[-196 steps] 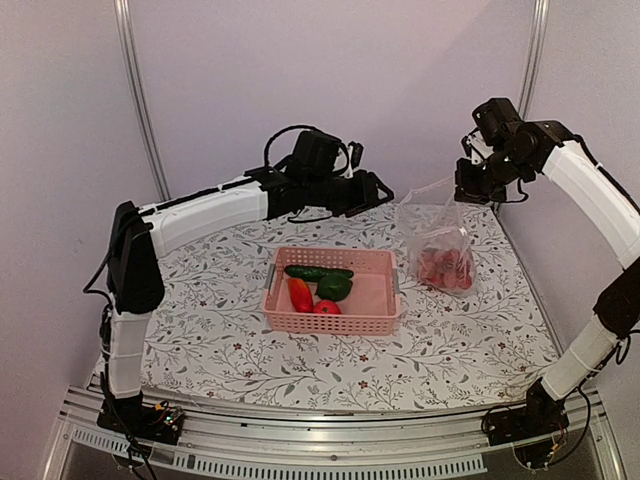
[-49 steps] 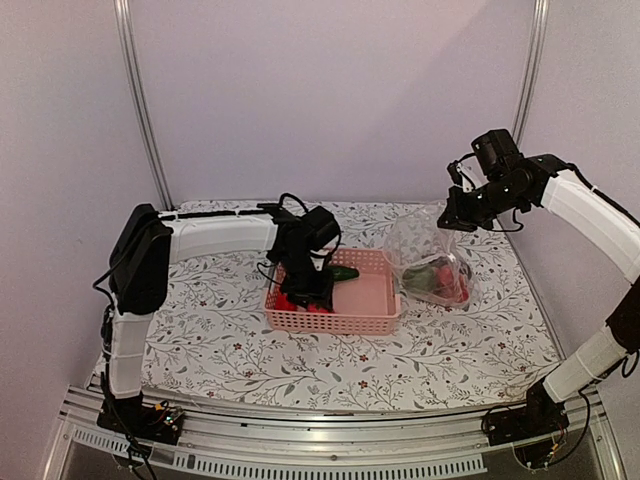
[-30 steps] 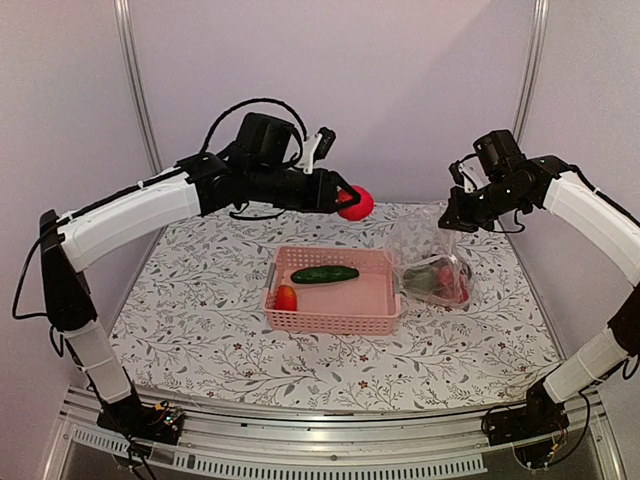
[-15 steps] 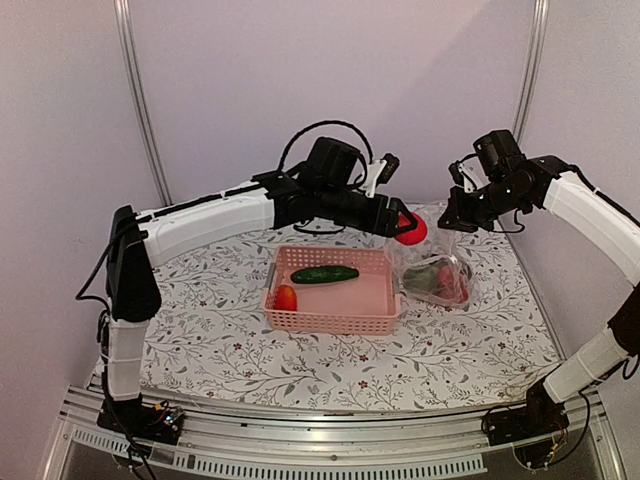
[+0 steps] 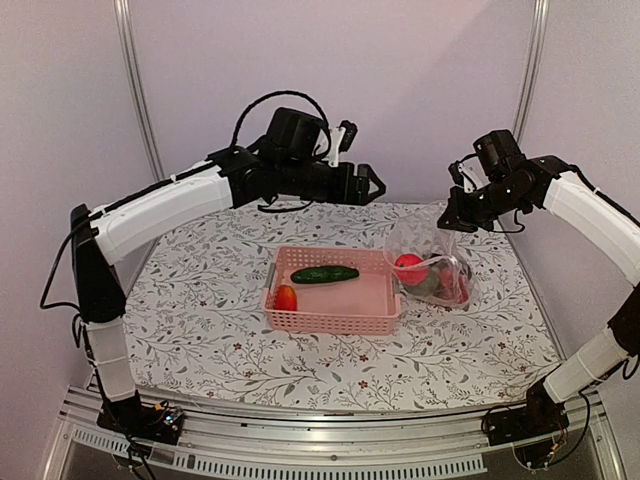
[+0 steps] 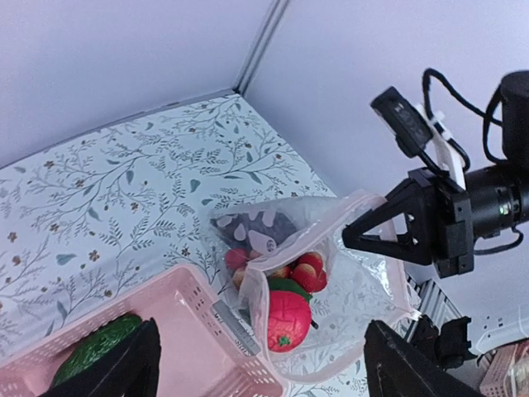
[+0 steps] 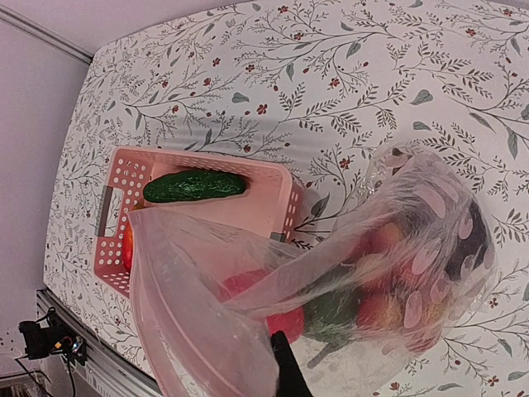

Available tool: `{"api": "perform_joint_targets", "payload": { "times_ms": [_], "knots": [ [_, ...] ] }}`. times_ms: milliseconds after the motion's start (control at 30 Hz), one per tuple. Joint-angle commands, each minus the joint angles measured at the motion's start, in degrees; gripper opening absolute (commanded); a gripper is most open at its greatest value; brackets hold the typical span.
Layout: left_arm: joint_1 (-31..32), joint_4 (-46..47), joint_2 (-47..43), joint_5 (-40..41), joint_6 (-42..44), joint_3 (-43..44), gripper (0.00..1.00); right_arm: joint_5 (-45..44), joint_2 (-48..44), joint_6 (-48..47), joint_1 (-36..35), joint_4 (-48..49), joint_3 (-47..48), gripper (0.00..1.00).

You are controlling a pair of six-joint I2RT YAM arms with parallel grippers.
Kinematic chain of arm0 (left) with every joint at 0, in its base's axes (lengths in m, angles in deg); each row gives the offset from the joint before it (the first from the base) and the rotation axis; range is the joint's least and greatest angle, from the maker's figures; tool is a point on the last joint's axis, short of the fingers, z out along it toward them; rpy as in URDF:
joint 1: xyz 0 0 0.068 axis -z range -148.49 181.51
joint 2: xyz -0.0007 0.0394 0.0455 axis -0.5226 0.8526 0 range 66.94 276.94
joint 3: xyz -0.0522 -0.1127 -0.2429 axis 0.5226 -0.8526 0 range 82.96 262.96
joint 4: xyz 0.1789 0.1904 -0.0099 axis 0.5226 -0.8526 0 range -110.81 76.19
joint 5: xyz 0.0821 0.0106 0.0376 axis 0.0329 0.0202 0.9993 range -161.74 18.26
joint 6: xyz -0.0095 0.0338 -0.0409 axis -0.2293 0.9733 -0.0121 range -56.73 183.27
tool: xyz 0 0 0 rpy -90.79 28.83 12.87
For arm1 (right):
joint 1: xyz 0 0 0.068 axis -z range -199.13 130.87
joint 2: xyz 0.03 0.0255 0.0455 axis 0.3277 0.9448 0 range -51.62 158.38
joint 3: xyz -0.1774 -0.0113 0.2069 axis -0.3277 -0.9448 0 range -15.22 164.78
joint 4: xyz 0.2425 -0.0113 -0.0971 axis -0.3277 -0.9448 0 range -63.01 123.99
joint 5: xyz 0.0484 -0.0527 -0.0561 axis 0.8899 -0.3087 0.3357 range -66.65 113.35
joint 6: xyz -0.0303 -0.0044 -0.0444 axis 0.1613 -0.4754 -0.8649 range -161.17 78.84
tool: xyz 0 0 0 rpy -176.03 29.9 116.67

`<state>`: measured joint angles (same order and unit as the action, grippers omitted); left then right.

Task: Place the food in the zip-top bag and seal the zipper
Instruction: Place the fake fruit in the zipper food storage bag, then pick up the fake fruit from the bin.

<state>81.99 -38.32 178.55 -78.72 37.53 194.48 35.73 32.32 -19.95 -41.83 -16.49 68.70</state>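
Top external: bag (image 5: 421, 229) holds tomato (image 5: 409, 268); basket (image 5: 331, 322) holds cucumber (image 5: 324, 274).

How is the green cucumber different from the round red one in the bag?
The cucumber is green and long; the red fruit is red and round. The cucumber lies in the pink basket, while the red fruit sits inside the zip-top bag with other pieces. Both are toy food.
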Motion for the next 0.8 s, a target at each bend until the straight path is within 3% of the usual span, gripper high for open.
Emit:
{"api": "perform_joint_targets", "payload": {
  "times_ms": [0,100,333,767],
  "knots": [
    [-3.0,-14.67,-3.01,13.69,-3.23,-5.67,0.82,-0.04,-0.44,0.23,0.23,0.41,0.62,0.0],
    [-3.69,-19.08,-4.36,17.96,-7.14,-11.98,0.8,0.22,-0.58,0.28,0.23,0.78,0.21,0.0],
    [-4.02,-23.38,-1.95,18.24,-15.3,-20.47,0.78,0.94,-0.12,0.31,0.24,1.08,0.19,0.0],
    [-4.07,-29.01,11.57,16.55,-15.59,-13.75,0.74,0.83,0.01,-0.07,0.21,0.16,0.72,0.0]
  ]
}}
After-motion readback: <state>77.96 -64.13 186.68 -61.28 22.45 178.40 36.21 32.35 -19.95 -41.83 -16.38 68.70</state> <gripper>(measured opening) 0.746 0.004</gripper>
